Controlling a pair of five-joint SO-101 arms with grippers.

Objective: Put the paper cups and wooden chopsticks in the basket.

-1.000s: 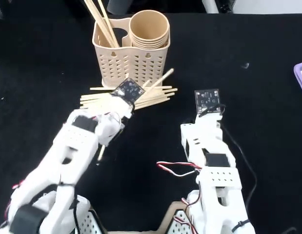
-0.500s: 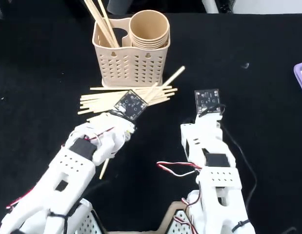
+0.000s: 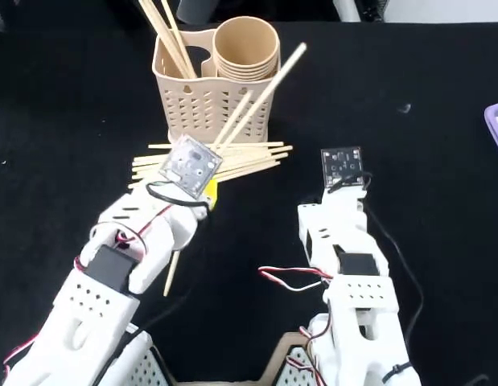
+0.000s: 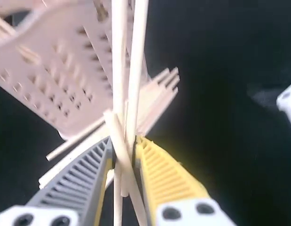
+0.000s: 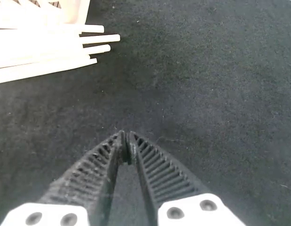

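The left claw (image 4: 121,143) is clenched on a few held chopsticks (image 3: 265,88). These are tilted up across the front wall of the basket (image 3: 208,108), and their tips reach past the side where the paper cups (image 3: 246,48) are stacked in one compartment. For the step to be done well, the bundle should be swung toward the other compartment, where upright chopsticks (image 3: 164,36) are lodged. It should be raised until the lower ends clear the rim before anything is let go. Since the sticks are seen crossed within the claw, the grip is best kept firm and the turn made slowly, lest one slip out. A loose pile (image 3: 257,153) on the tabletop (image 3: 425,225), just in front of the basket, is yet to be gathered. The right claw (image 5: 125,143) is pressed shut on nothing, low over the tabletop.
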